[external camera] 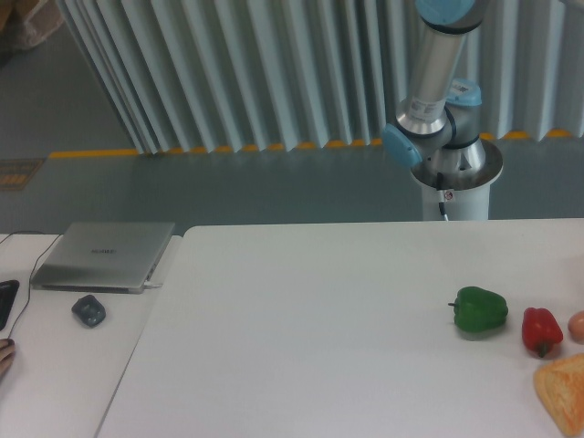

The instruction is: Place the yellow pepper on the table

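Orange bread-like item (564, 391) lower right on table (301, 338); green pepper (480, 309), red pepper (540, 329) beside; gripper out of frame, state unknowable.

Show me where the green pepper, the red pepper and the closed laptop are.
green pepper (481, 309), fixed camera, middle of its body
red pepper (541, 329), fixed camera, middle of its body
laptop (104, 255), fixed camera, centre of its closed lid

Green pepper (480, 309) left of red pepper (540, 330)

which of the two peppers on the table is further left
The green bell pepper. It sits left of the red bell pepper, which lies closer to the table's right edge.
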Available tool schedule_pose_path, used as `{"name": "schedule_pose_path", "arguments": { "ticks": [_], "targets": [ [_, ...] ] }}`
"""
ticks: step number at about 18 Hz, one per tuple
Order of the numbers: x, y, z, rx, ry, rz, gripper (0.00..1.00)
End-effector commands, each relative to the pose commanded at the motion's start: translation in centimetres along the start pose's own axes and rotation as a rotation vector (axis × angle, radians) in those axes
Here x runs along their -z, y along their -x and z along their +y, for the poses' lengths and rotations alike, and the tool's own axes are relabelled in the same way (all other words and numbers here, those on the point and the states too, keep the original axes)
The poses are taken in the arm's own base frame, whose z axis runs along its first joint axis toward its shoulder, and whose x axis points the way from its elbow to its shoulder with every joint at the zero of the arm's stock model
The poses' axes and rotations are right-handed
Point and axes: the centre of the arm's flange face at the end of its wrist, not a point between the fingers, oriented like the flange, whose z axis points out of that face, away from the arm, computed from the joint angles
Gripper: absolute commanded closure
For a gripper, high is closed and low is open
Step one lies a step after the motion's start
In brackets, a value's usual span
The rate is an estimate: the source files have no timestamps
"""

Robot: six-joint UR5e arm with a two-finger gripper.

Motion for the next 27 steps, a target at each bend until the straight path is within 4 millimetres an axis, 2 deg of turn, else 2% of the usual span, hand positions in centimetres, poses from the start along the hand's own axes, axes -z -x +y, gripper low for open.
{"name": "schedule_pose_path", "arguments": {
  "ticks": [3, 17, 21, 27],
  "targets": [
    [-1.3, 0.1, 1.1, 0.026, -0.002, 0.022, 0.00],
    [-5.2, 1.5, 1.5, 0.077, 0.003, -0.002, 0.00],
    [-5.8, 1.6, 1.1, 0.100, 0.003, 0.002, 0.00],
    [-5.4, 1.7, 1.1, 0.107, 0.015, -0.004, 0.00]
  ]
}}
